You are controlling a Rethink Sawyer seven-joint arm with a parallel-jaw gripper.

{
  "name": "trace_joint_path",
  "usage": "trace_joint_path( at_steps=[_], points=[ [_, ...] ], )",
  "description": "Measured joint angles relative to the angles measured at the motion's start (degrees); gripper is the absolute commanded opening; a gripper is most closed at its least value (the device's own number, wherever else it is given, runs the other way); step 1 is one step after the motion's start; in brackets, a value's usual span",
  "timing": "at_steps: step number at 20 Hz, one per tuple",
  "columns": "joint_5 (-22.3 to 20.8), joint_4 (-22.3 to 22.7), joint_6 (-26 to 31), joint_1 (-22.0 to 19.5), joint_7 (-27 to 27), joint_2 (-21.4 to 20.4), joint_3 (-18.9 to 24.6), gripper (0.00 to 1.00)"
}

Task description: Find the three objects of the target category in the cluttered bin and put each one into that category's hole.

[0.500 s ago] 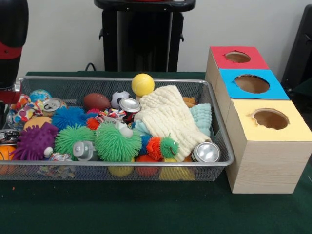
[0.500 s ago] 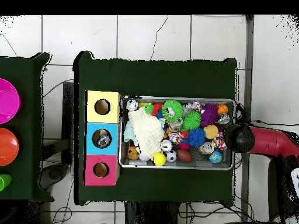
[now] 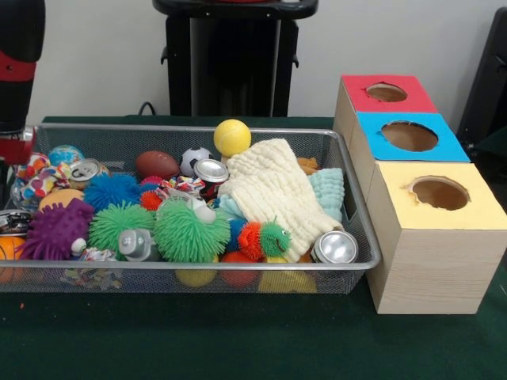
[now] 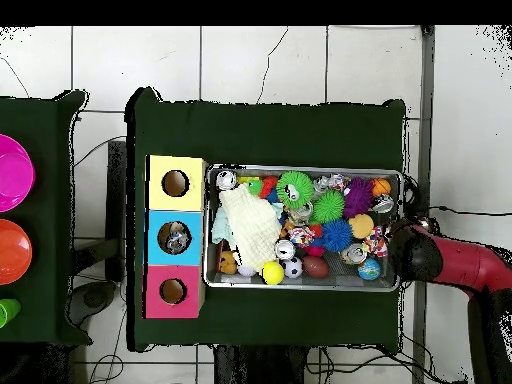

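Observation:
The wire-mesh bin (image 3: pixel 198 266) is packed with spiky balls, smooth balls, cans and cloths. A wrinkled silvery-white piece with red and blue print (image 3: pixel 186 185) lies mid-bin, behind the green spiky ball. Another crumpled silvery piece (image 3: pixel 93 255) lies at the front left. In the overhead view something silvery shows inside the hole (image 4: pixel 174 237) of the blue-topped box (image 3: pixel 451 147). My gripper (image 3: pixel 11 150) hangs at the bin's left end and is mostly cut off. In the overhead view the arm's black end (image 4: pixel 418 258) and red section show, beside the bin (image 4: pixel 300 287).
The red-topped box (image 3: pixel 420 99) and the yellow-topped box (image 3: pixel 475 210) flank the blue one, right of the bin. A cream cloth (image 3: pixel 273 194) covers the bin's right part, with a yellow ball (image 3: pixel 231 136) behind it. Several cans lie about, one (image 3: pixel 334 247) at the front right.
The arm's end has turned a little but has stayed in its place by the bin's end. Nothing in the bin has moved.

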Motion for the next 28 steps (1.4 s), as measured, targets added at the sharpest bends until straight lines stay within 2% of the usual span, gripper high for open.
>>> trace_joint_path(
  at_steps=[5, 9, 13, 14, 20, 26, 28],
  points=[
    [-0.1, 0.4, -0.7, -0.1, 0.0, -0.2, 0.0, 0.00],
    [-0.2, -0.7, 0.5, 1.9, 0.0, 0.0, -1.8, 0.00],
    [-0.3, -3.2, 4.1, 5.6, 0.0, 0.6, -4.6, 0.00],
    [-0.3, -3.8, 5.1, 6.5, 0.0, 0.8, -5.3, 1.00],
    [0.9, -3.8, 12.7, 13.3, 0.0, 0.2, -5.7, 1.00],
    [1.9, -3.5, 14.2, 17.4, 0.0, 0.0, -4.9, 1.00],
    [1.9, -3.4, 14.3, 17.4, 0.0, 0.0, -4.6, 1.00]
  ],
)
